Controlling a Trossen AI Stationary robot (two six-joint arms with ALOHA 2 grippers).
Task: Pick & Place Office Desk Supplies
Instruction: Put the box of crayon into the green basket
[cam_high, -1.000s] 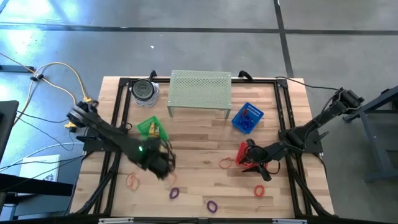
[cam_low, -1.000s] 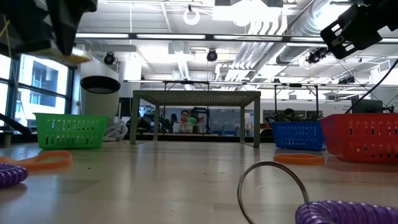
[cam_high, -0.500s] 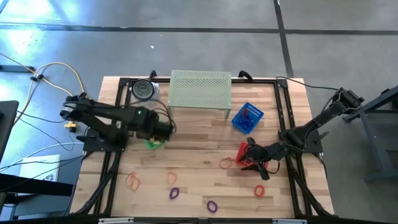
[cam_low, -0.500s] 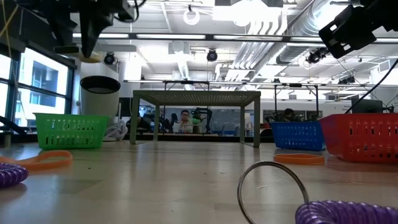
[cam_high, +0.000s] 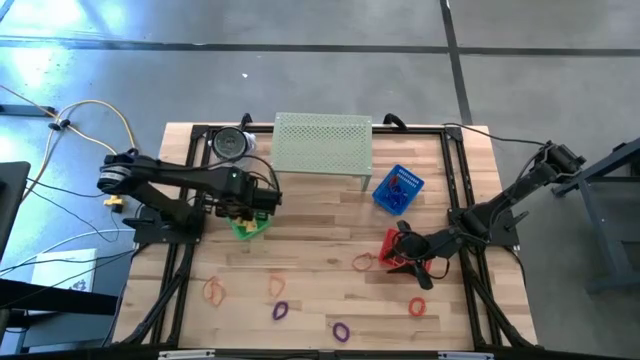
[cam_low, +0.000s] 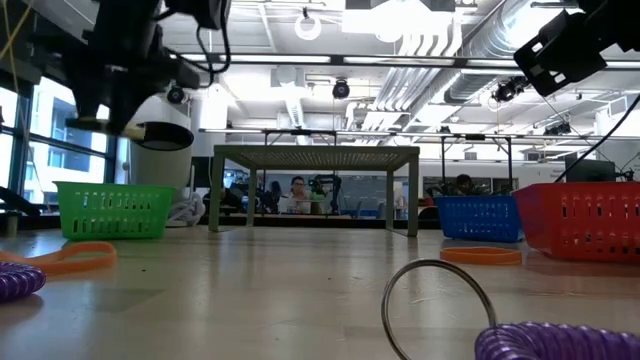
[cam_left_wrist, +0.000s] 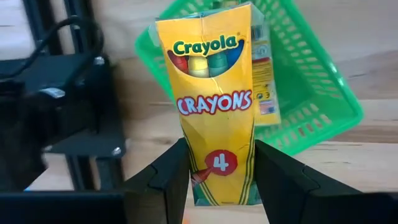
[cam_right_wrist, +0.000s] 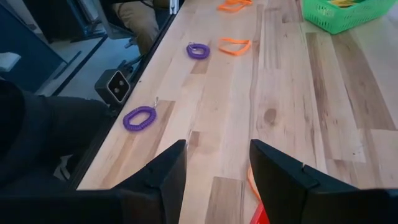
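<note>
Left gripper (cam_left_wrist: 221, 171) pinched a yellow crayon box (cam_left_wrist: 213, 99) by its lower end, one finger on each narrow side, box roughly flat between them. In the high view my left arm reached across the table's left half, with the wrist over the green basket (cam_high: 249, 224). The wrist view put the box directly above that basket's open mouth; a second yellow crayon box (cam_left_wrist: 266, 87) already lay inside, against the mesh.

Step in hand, as I judged it: carry finished, release pending. The box was held above the basket, not touching it.

Right gripper (cam_right_wrist: 214, 163) hung with fingers spread and nothing between them, just beside the red basket (cam_high: 391, 246) on the table's right half. It was waiting.

Remaining supplies lay loose on the wood near the front edge: an orange band (cam_high: 213, 291) at front left, a purple coil (cam_high: 280, 311) and another purple coil (cam_high: 342, 329) near the middle, an orange band (cam_high: 417, 307) at front right. The blue basket (cam_high: 398, 189) stood by the pale green stand (cam_high: 322, 145), apparently with blue items inside.

Next move, my estimate: lower slightly so the box clears the rim, then open the fingers. Risk noted: the box was long and held by one end, so it could tip over the rim on release if not centred.
</note>
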